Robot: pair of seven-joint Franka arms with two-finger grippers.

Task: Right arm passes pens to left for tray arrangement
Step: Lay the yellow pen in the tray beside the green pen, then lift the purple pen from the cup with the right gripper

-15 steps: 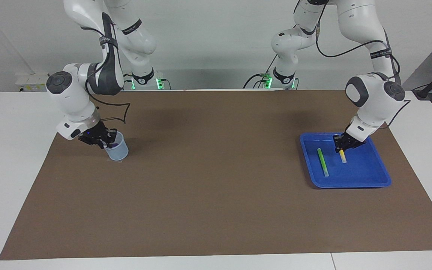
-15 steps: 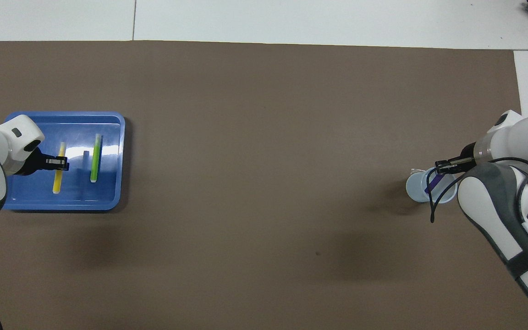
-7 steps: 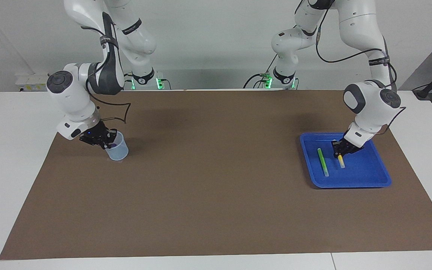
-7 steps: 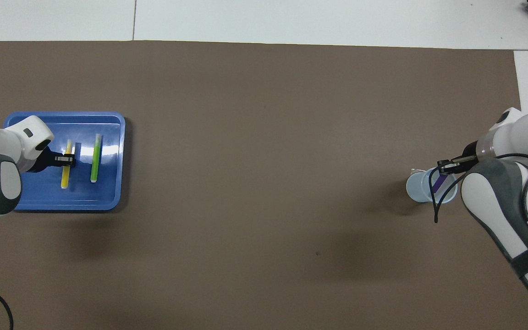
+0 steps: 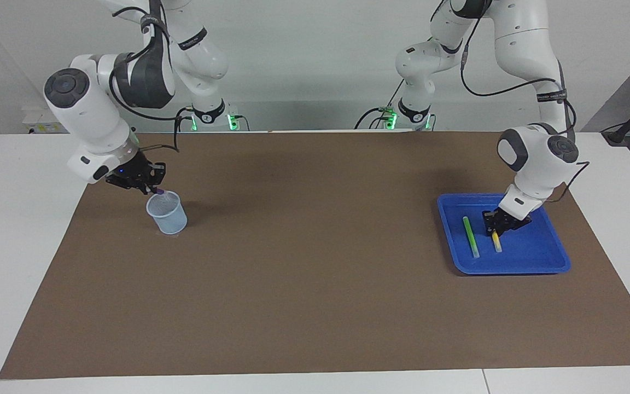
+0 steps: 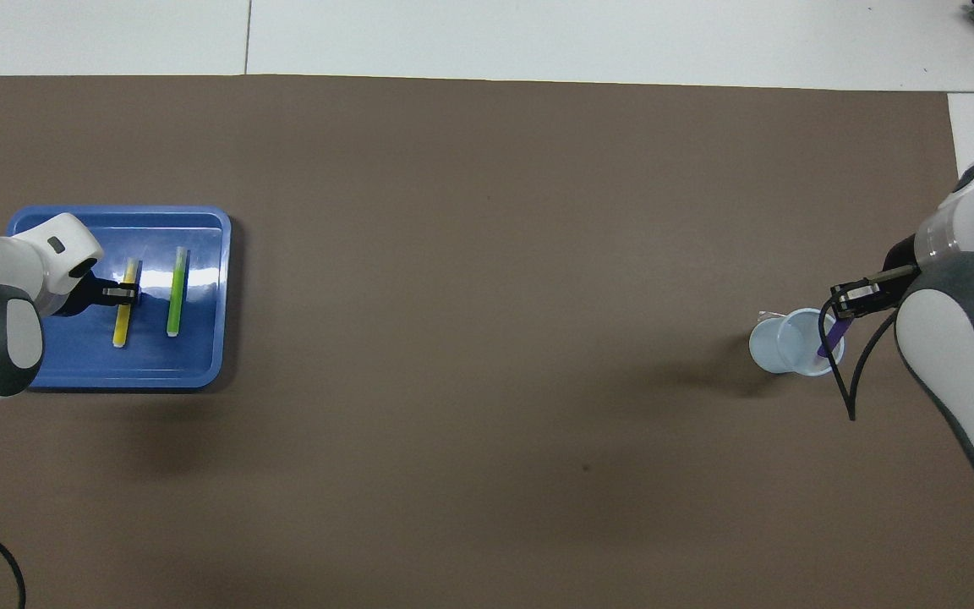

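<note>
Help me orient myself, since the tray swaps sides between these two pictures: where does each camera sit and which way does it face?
Facing view: high across the table, looking back at the robots; both arms show in large part, the right hand over the cup.
Overhead view: high above the robots' end, looking forward and steeply down; only forearms and hands show, the left hand at the yellow pen.
Shared: the blue tray with the yellow and green pen, the cup, the purple pen.

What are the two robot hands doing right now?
Left gripper: at the yellow pen in the tray; grip unclear.
Right gripper: shut on the purple pen.
</note>
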